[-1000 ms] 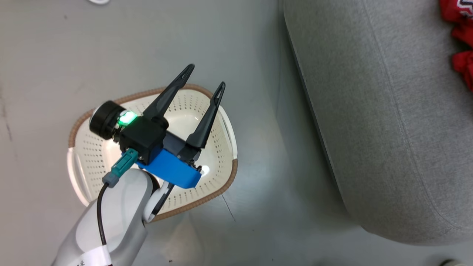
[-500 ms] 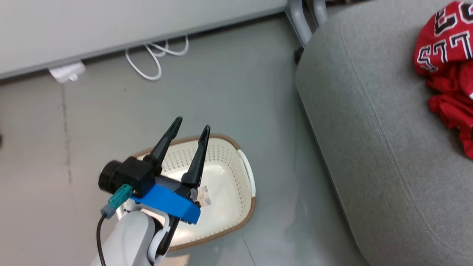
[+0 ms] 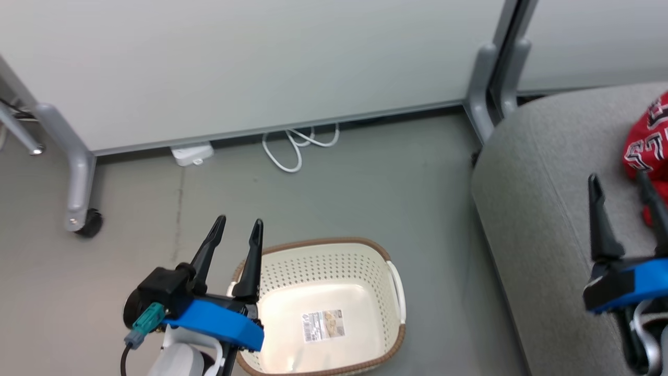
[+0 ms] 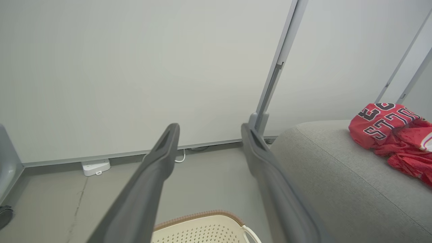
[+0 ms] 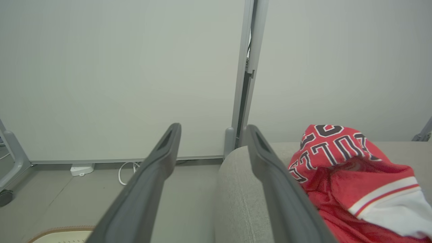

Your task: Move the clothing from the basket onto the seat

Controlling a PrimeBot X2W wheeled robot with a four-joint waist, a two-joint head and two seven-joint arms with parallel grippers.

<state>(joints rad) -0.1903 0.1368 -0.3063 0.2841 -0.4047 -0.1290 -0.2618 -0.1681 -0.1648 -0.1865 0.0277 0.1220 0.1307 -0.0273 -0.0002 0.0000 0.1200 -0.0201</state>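
The cream basket (image 3: 395, 282) stands on the floor, holding nothing but a paper label (image 3: 323, 325); its brown rim shows too (image 4: 202, 214) (image 5: 60, 231). My left gripper (image 3: 239, 222) (image 4: 209, 127) hovers open and empty over the basket's left edge. The red clothing (image 3: 644, 149) (image 4: 388, 125) (image 5: 344, 168) lies bunched on the grey seat (image 3: 543, 209) (image 4: 337, 168) (image 5: 233, 189), with the lettered jersey on top. My right gripper (image 3: 617, 177) (image 5: 213, 126) is open above the seat, just left of the clothing, not touching it.
A pale partition wall runs behind, with a grey post (image 3: 485, 99) at the seat's far corner. A wheeled metal leg (image 3: 81, 209) stands at the left. A white cable (image 3: 295, 149) and a small white box (image 3: 192, 154) lie along the wall's foot.
The head view has swung up, bringing the wall and my right gripper into view. My left gripper has shifted from over the basket's middle toward its left edge.
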